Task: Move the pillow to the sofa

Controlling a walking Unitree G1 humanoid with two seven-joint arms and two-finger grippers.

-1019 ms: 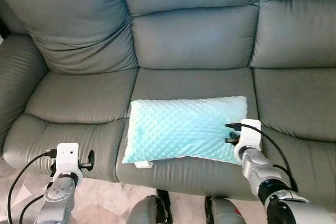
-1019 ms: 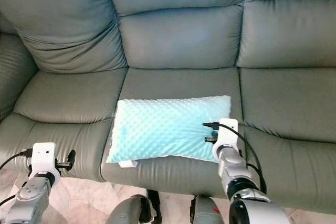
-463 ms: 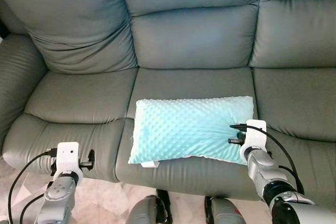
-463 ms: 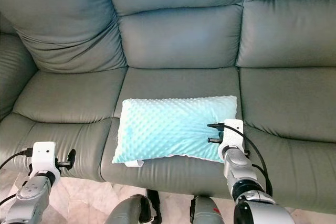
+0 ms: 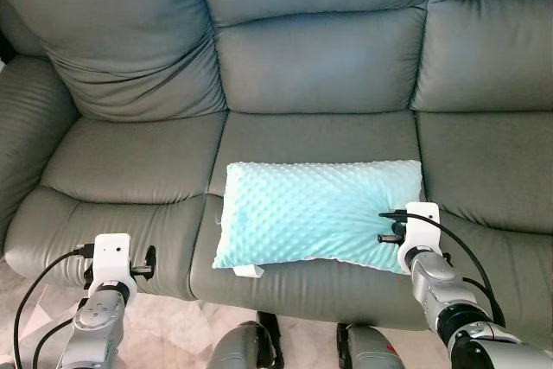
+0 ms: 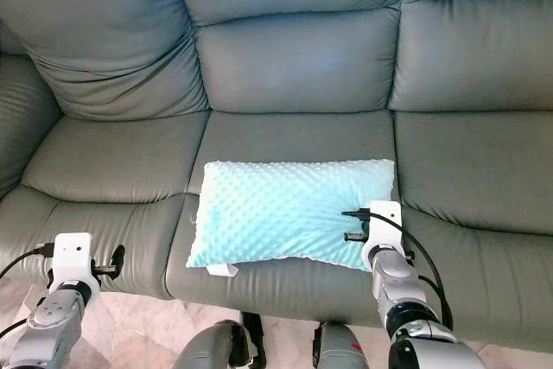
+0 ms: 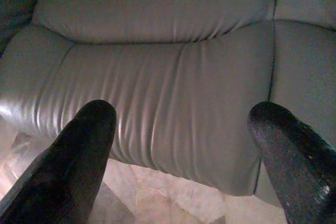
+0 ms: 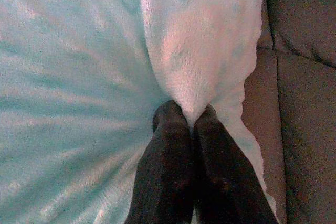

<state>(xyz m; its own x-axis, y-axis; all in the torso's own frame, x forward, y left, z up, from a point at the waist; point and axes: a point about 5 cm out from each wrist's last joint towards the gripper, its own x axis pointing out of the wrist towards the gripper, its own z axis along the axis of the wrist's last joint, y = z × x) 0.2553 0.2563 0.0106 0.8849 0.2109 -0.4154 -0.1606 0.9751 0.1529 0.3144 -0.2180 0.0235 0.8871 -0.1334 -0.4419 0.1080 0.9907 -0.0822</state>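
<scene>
Soft, even daylight; head views sharp. Sheen glares on the sofa (image 7: 157,77) leather ahead of the left tool (image 7: 181,129), whose fingers blur.

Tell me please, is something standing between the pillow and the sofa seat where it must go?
Nothing visible does. The pillow already lies on the sofa's middle seat cushion, with the right gripper shut on a fold of its fabric near one end.

Sofa (image 5: 320,66) cropped at frame edges; pillow (image 5: 315,211) corner hidden behind right gripper (image 5: 387,225); pillow underside unseen.
</scene>
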